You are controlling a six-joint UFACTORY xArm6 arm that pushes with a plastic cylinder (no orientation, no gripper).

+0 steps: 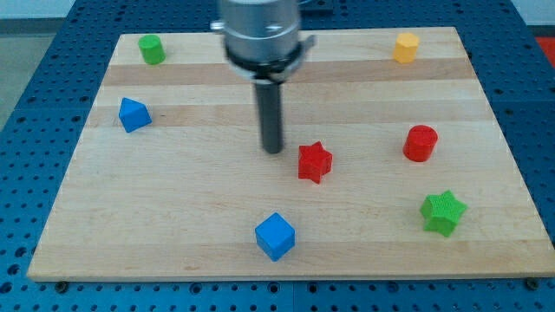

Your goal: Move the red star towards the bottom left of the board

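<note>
The red star (315, 162) lies near the middle of the wooden board (173, 225), a little right of centre. My tip (273, 151) stands just to the star's left and slightly above it in the view, close to it; they do not touch. The rod rises from there to the arm's grey body at the view's top.
A blue cube (276, 236) lies below the star. A blue block (133, 114) is at the left, a green cylinder (153, 49) at the top left, a yellow block (406, 48) at the top right, a red cylinder (421, 143) and a green star (443, 212) at the right.
</note>
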